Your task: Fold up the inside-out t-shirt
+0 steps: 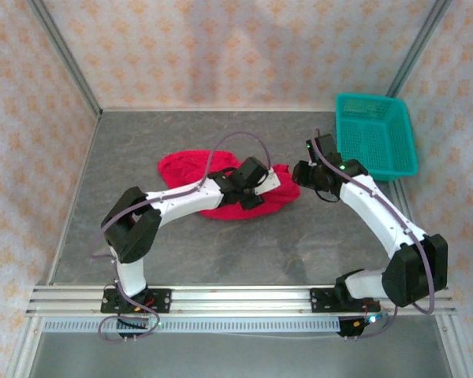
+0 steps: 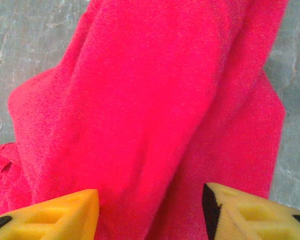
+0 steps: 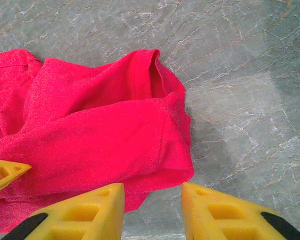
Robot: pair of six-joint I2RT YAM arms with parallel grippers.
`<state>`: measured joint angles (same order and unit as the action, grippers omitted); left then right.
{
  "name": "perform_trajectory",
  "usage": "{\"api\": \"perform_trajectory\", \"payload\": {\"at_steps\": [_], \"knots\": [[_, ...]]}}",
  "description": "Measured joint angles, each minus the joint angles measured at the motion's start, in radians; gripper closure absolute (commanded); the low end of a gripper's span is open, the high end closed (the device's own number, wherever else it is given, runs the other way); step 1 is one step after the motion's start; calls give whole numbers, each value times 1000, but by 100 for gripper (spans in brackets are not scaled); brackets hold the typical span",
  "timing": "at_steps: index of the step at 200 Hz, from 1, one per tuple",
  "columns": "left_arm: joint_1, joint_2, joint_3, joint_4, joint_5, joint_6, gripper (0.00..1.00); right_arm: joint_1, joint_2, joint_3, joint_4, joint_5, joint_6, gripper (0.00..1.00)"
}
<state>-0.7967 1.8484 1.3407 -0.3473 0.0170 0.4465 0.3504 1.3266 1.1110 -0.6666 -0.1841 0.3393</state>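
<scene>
The inside-out t-shirt (image 1: 191,171) lies crumpled in a bright red heap on the grey tabletop. My left gripper (image 1: 251,189) is low over the heap's right half. In the left wrist view its yellow fingers (image 2: 55,215) stand apart, with red folds (image 2: 140,100) showing across the gap. My right gripper (image 1: 299,173) hovers at the shirt's right edge. It is open, and in the right wrist view a hemmed sleeve edge (image 3: 165,130) lies just ahead of its left finger (image 3: 90,212), with bare table in the gap. A tip of the left gripper's finger (image 3: 5,172) pokes in at that view's left.
A teal plastic basket (image 1: 376,135) stands at the back right, close behind the right arm. Patterned walls enclose the table on three sides. Bare grey tabletop (image 1: 221,252) stretches in front of the shirt toward the arm bases.
</scene>
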Motion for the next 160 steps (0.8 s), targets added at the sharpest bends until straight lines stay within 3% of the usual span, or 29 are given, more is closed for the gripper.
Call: {"api": "perform_trajectory", "payload": {"at_steps": [25, 54, 66, 77, 96, 109, 160], "knots": [[3, 5, 34, -1, 0, 6, 50, 0, -4, -9, 0, -5, 0, 66], [21, 10, 89, -18, 1, 6, 75, 0, -4, -10, 0, -19, 0, 68], [32, 19, 119, -33, 0, 14, 78, 0, -4, -10, 0, -23, 0, 68], [40, 31, 140, -47, 1, 15, 74, 0, -4, -10, 0, -25, 0, 68], [51, 37, 142, -63, 12, 16, 57, 0, -6, -10, 0, -26, 0, 68], [53, 36, 135, -70, 38, 11, 51, 0, -10, -10, 0, -26, 0, 68], [76, 32, 128, -129, 191, -3, 46, 0, -16, -10, 0, -27, 0, 68]]}}
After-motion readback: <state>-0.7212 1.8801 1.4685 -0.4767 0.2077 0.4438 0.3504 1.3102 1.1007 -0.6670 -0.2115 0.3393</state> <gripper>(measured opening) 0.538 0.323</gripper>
